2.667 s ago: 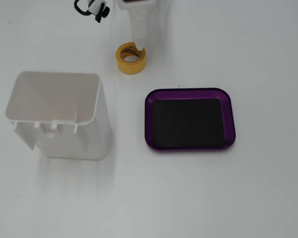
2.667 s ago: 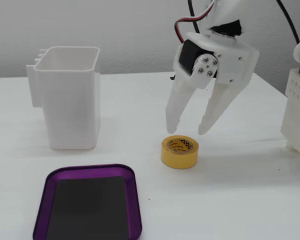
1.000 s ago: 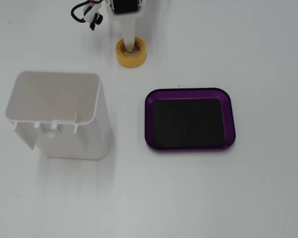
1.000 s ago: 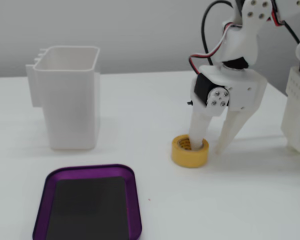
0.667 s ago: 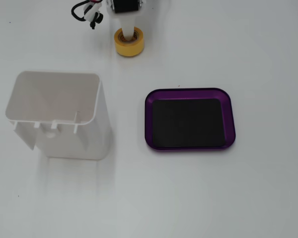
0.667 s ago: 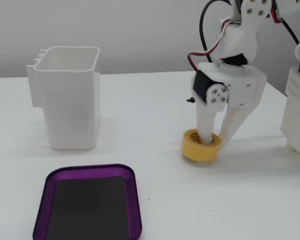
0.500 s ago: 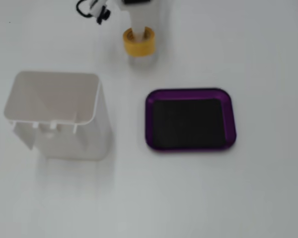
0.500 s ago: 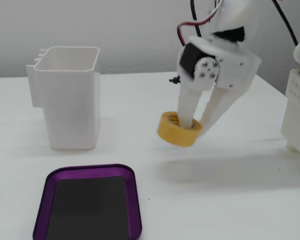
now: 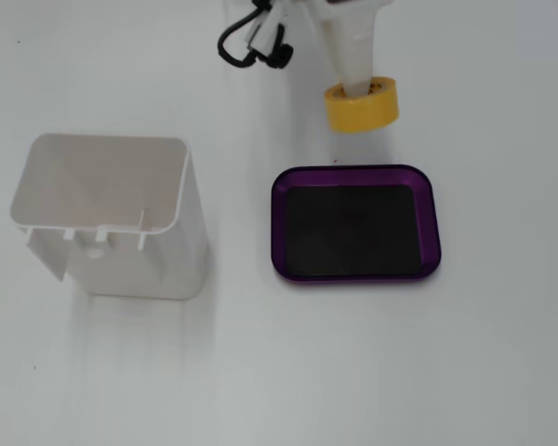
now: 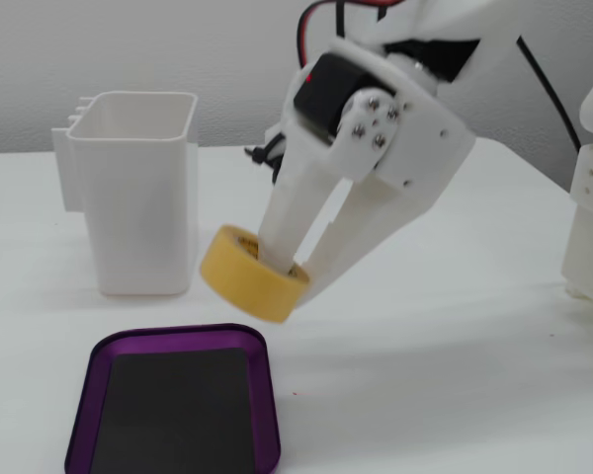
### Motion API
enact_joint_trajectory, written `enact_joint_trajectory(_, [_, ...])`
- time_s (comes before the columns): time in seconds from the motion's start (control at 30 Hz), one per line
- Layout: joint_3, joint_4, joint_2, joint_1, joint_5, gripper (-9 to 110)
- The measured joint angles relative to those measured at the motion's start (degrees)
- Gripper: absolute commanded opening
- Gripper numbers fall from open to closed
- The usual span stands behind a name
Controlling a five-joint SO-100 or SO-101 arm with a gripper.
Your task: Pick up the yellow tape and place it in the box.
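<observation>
Yellow tape (image 10: 252,274) hangs tilted in the air, gripper (image 10: 289,279) clamped through its wall, just beyond the box (image 10: 174,340).

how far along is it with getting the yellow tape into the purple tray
Pick-up looks done: the gripper holds the yellow tape clear of the table, one finger through the core and one outside, roll tilted. In hand is the carry: in a fixed view from above the tape sits just beyond the far rim of the box, not over it. Left: move above the empty black bottom and release.
</observation>
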Motion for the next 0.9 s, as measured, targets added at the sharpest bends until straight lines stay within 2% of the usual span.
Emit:
enact_joint_trajectory(0.23, [-9.58, -4.22, -18.11, 0.79, 0.09, -1])
enact_joint_trajectory(0.47, [-17.05, -4.22, -28.83, 0.18, 0.00, 2])
enact_joint_trajectory(0.6, [-18.11, -3.60, -29.88, 0.70, 0.09, 8])
enact_joint_trajectory(0.9, [-22.85, 11.69, -22.15, 4.66, 0.09, 10])
